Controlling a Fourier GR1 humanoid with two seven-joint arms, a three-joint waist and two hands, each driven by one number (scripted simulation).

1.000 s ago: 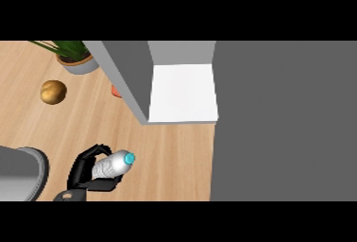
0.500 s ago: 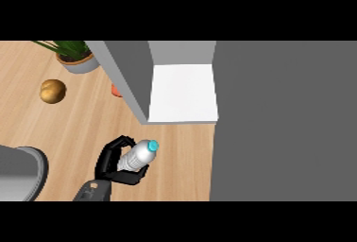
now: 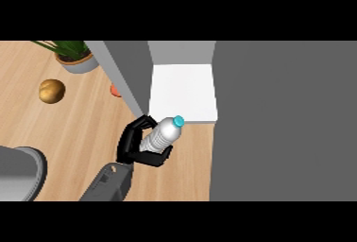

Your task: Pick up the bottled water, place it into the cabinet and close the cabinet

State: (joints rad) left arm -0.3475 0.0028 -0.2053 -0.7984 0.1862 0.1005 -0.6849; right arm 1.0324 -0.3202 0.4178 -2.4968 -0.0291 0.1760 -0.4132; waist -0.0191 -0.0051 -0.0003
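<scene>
My left hand is shut on the bottled water, a clear ribbed bottle with a light blue cap. The fingers curl round its lower body from the left, and the cap tilts up and to the right. The bottle hangs just in front of the open cabinet's white shelf floor, its cap almost at the shelf's front edge. The cabinet's grey left wall runs right beside my fingers. A large grey panel, seemingly the open cabinet door, fills the right side. My right hand does not show.
A potted plant stands at the back left of the wooden counter. A brown round item lies near it, and a small orange thing peeks out by the cabinet wall. A grey rounded object sits at the lower left.
My left hand has carried the bottle up and to the right, from the counter's lower left to the cabinet's front edge. The bottle now tilts more towards the shelf.
</scene>
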